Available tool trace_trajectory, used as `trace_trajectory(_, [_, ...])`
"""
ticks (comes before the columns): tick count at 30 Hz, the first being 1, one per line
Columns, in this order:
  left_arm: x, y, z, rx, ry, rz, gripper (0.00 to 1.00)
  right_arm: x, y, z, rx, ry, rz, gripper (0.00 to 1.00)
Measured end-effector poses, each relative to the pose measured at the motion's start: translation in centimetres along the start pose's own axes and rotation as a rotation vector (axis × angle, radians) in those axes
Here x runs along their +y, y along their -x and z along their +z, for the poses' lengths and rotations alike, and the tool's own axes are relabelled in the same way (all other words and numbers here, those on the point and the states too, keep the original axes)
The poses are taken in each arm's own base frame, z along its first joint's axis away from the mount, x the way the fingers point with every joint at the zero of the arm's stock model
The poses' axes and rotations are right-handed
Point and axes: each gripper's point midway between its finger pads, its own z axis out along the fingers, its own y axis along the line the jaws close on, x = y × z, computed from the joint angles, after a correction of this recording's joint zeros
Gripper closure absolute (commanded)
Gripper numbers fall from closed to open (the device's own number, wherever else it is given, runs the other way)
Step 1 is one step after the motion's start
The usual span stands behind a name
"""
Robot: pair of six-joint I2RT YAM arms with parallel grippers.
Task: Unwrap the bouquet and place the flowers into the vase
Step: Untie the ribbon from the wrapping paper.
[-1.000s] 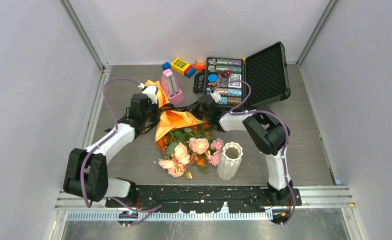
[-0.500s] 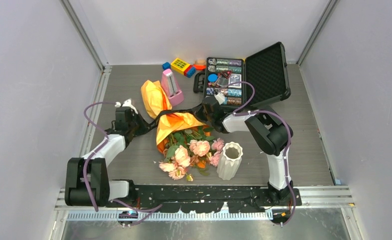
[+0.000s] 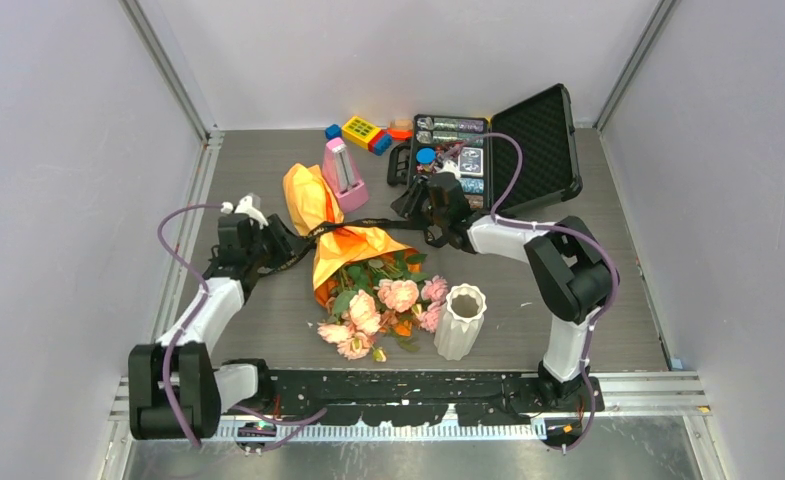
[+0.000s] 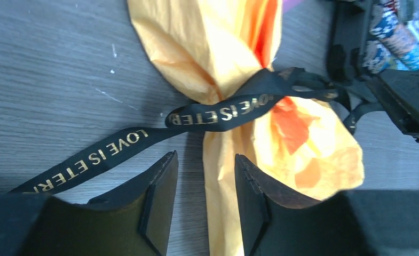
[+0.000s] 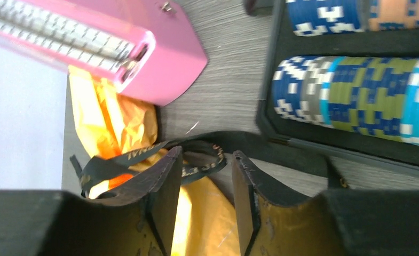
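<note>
While parted and pinching nothing, set at opposite sides of the black ribbon [image 4: 220,113], probably to draw it undone: left gripper [image 4: 205,156] just short of its knot, right gripper [image 5: 207,152] at a loose loop. Between both, bouquet [image 3: 363,262] bound in orange paper [image 4: 223,53]; nearer the bases than right gripper, vase [image 3: 460,322] upright, flowerless.

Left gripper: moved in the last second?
Yes. The left gripper has drawn back to the left and nearer the bases, away from the metronome that it was beside.
</note>
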Motion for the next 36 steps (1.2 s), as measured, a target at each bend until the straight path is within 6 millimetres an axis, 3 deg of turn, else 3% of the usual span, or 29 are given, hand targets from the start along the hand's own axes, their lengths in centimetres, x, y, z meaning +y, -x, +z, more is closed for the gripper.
trace_trajectory(6, [-2.7,2.2,-2.2,-0.075,-0.063,0.127,0.44,3.6,-0.5,-1.4,0.11,0.14,-0.134,0.46])
trace_trajectory(13, [-6.3,3.7,-1.4,-0.026,-0.102,0.335,0.41,8.2,-1.6,-1.4,0.261,0.332,-0.293,0.45])
trace_trajectory(25, [-3.4,0.9,2.0,0.118,0.056,0.451,0.39,9.3,-5.9,0.6,0.443,0.366,-0.463,0.38])
trace_trajectory(36, [-3.1,1.8,2.5,0.099,0.093,0.456,0.41,10.6,-8.2,1.6,0.499,0.374,-0.634,0.36])
